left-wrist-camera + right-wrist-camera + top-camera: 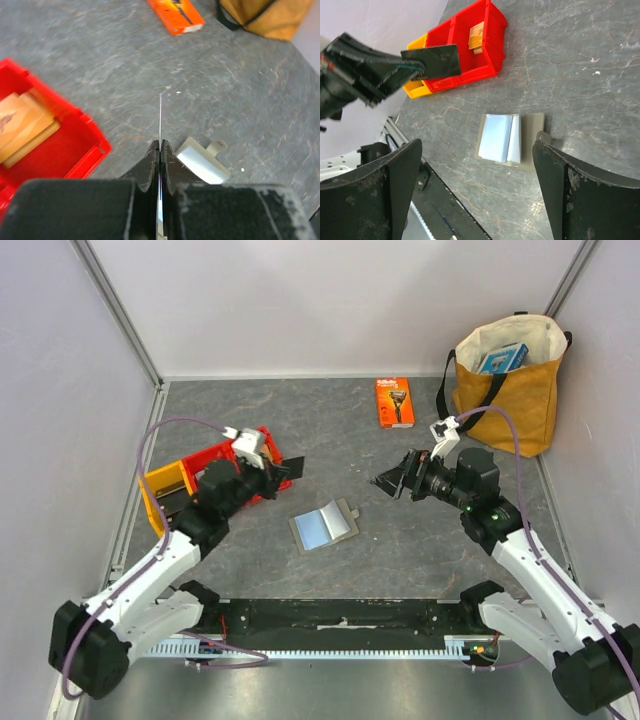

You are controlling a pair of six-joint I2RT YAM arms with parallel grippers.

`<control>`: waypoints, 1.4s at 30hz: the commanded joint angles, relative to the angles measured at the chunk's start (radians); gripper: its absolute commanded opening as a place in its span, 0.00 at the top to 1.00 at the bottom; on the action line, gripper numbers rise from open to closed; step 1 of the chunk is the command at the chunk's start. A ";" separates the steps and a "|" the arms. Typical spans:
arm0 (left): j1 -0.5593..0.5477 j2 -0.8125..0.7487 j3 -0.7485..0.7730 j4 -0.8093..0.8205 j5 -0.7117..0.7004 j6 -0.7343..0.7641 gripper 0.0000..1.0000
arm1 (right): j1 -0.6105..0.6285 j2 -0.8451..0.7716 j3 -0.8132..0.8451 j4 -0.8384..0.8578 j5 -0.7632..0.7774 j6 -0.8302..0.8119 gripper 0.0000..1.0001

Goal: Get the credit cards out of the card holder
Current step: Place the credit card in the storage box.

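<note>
We are pinching the blackish credit card (pixel 437 61) edge-on in the left claw (pixel 160 150), closed tight on it, just beside the red bin (pixel 487 62). The right claw (pixel 388 481) is hanging wide open and empty, pointing at the card holder (pixel 322 527), which is lying unfolded on the tabletop (pixel 400 570), blue side up. Judging the bin the likely drop spot, we are advising a firm pinch and a level carry over it, releasing low so the card is not skidding out.

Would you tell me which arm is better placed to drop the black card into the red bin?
Left. The left hand is shut on the black credit card right by the red bin; the right hand is open, empty and farther off, near the card holder.
</note>
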 commanded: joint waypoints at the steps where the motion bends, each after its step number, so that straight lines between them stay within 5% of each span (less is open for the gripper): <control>1: 0.266 -0.028 -0.034 -0.078 0.372 -0.258 0.98 | -0.002 -0.045 -0.012 -0.018 0.007 -0.131 0.02; 7: 0.679 -0.059 -0.071 -0.104 0.630 -0.368 0.98 | 0.087 -0.105 -0.061 -0.003 0.049 -0.181 0.02; 18: 1.184 -0.047 0.169 -0.601 0.572 -0.132 0.98 | 0.349 -0.238 -0.118 -0.047 0.233 -0.286 0.02; 31: 1.246 0.079 0.223 -0.653 0.299 0.000 0.98 | 0.529 -0.324 -0.148 -0.064 0.352 -0.319 0.02; 42: 1.263 0.286 0.214 -0.530 0.461 0.014 0.98 | 0.533 -0.303 -0.141 -0.064 0.352 -0.333 0.02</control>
